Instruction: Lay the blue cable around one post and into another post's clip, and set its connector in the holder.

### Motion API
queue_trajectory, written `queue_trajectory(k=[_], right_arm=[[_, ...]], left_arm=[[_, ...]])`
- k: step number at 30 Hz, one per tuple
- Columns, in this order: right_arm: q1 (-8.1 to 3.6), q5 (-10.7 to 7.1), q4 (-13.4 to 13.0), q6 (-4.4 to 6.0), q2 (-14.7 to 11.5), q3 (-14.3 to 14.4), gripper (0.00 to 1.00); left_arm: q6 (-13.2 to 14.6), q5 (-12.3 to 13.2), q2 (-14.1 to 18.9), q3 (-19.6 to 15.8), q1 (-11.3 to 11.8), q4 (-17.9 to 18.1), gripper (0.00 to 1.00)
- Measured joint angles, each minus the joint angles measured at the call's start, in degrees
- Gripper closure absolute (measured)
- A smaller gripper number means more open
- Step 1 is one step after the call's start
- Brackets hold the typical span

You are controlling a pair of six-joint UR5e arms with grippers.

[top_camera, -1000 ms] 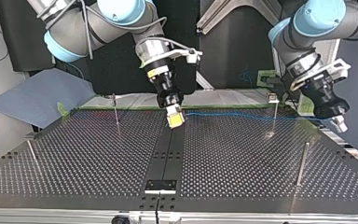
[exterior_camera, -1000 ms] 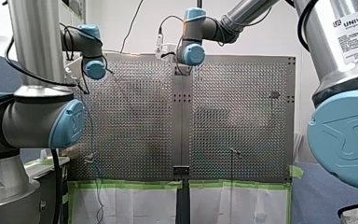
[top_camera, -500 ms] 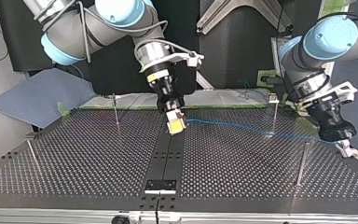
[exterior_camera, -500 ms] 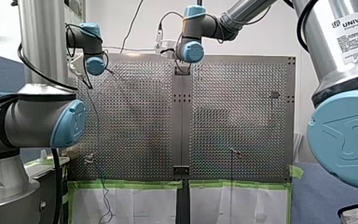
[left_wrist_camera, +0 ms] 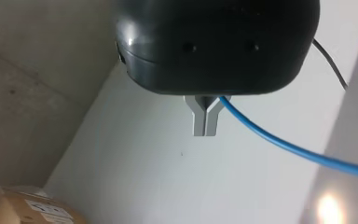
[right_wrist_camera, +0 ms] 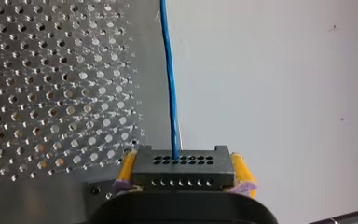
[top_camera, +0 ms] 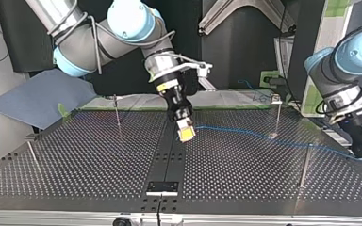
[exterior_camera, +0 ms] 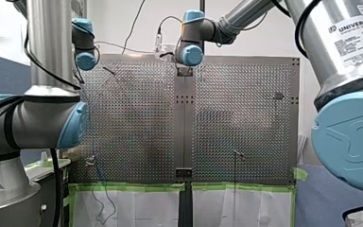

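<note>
My right hand (top_camera: 186, 135) is clamped on the black connector (right_wrist_camera: 182, 167) between its yellow pads, well above the desk's (top_camera: 99, 160) middle strip. My left hand (left_wrist_camera: 205, 132) is pinched shut on the blue cable (top_camera: 235, 131), by the desk's edge at the top view's right. Holding two points stretches the cable well above the holes so I can steer it. It passes the clip post (top_camera: 277, 113) but, I judge, is neither wrapped nor clipped yet.

A white wall (exterior_camera: 113, 23) stands behind; a blue-grey sheet (top_camera: 33, 96) lies by green tape (top_camera: 62, 110).
</note>
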Motion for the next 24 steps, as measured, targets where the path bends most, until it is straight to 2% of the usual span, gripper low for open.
queue_trajectory(k=[4, 13, 24], right_arm=[[0.07, 0.11, 0.1, -0.04, 0.4, -1.0, 1.00], [-0.34, 0.18, -0.1, -0.05, 1.5, -2.3, 1.00], [-1.10, 0.19, -0.4, -0.11, 3.3, -3.1, 1.00]], left_arm=[[0.1, 2.3, -1.9, 0.3, 1.4, 0.0, 0.98], [0.5, 6.7, -5.2, 0.6, 1.7, 1.3, 0.98], [2.1, 8.6, -8.4, 2.8, 1.9, 1.4, 0.98]])
